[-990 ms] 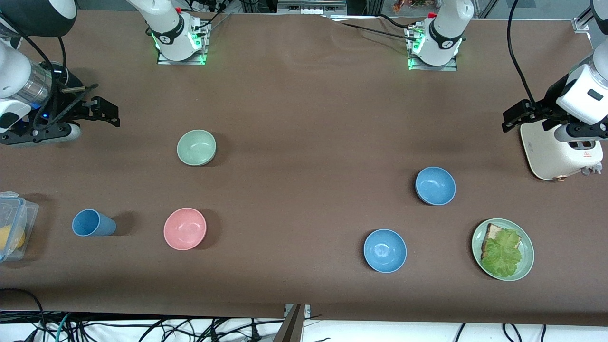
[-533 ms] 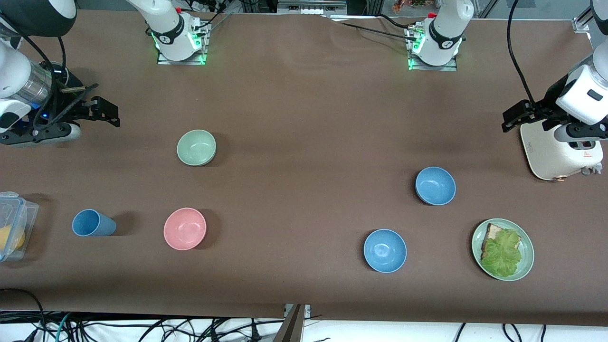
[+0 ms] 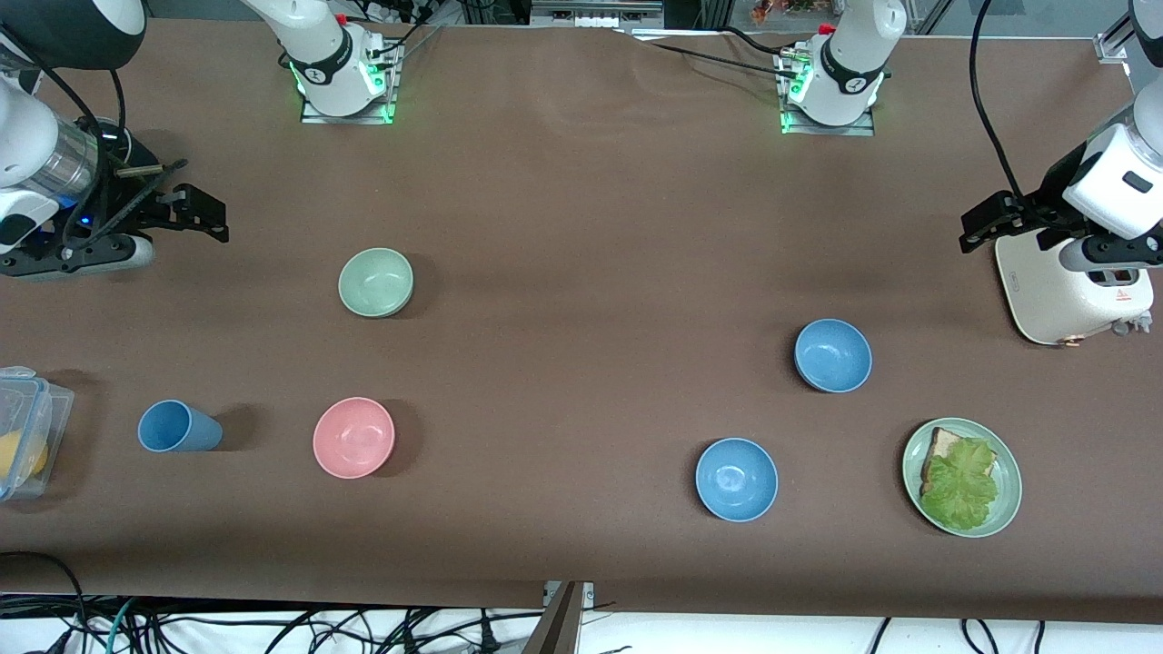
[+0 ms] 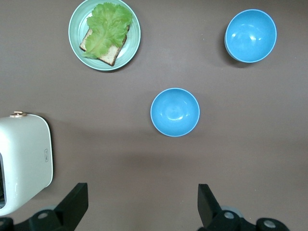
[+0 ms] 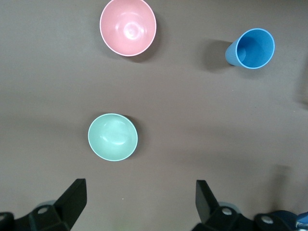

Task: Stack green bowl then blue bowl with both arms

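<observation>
The pale green bowl [image 3: 375, 282] sits on the brown table toward the right arm's end; it also shows in the right wrist view [image 5: 112, 136]. The dusty blue bowl [image 3: 833, 355] sits toward the left arm's end and shows in the left wrist view [image 4: 174, 112]. My right gripper [image 3: 204, 218] is open and empty, up over the table's right-arm end, apart from the green bowl; its jaws [image 5: 140, 184] stand wide. My left gripper [image 3: 986, 222] is open and empty beside the toaster, apart from the blue bowl; its jaws [image 4: 141, 187] stand wide.
A brighter sky-blue bowl [image 3: 737, 480] and a green plate [image 3: 1007, 507] with bread and lettuce lie nearer the front camera. A white toaster [image 3: 1072, 291] stands under the left arm. A pink bowl [image 3: 353, 437], a blue cup [image 3: 177, 427] and a plastic box [image 3: 23, 431] lie toward the right arm's end.
</observation>
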Action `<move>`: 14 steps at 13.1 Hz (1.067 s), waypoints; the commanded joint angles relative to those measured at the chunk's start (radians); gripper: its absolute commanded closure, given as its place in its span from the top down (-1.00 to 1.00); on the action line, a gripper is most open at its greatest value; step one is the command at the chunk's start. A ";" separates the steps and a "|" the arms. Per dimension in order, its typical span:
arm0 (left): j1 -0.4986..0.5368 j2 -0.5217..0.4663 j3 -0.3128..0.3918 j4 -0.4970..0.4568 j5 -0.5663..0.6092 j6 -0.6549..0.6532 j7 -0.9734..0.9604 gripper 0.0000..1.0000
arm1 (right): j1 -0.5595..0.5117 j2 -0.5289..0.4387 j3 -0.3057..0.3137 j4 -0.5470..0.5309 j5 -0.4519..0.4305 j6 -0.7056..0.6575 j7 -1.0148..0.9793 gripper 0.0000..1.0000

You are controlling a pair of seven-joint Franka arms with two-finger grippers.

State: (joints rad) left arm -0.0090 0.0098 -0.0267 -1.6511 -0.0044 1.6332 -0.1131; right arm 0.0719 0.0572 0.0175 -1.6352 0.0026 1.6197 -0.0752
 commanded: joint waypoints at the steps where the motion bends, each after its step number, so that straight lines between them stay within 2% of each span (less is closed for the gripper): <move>1: 0.001 0.013 -0.009 0.020 0.015 -0.006 0.004 1.00 | -0.014 0.000 0.012 0.021 -0.013 -0.031 -0.012 0.99; 14: 0.001 0.012 -0.012 0.020 0.012 -0.012 0.016 1.00 | -0.012 0.000 0.018 -0.031 -0.006 -0.008 -0.008 0.99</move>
State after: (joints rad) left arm -0.0096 0.0163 -0.0376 -1.6510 -0.0044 1.6332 -0.1131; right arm 0.0719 0.0609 0.0235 -1.6549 0.0026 1.6076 -0.0753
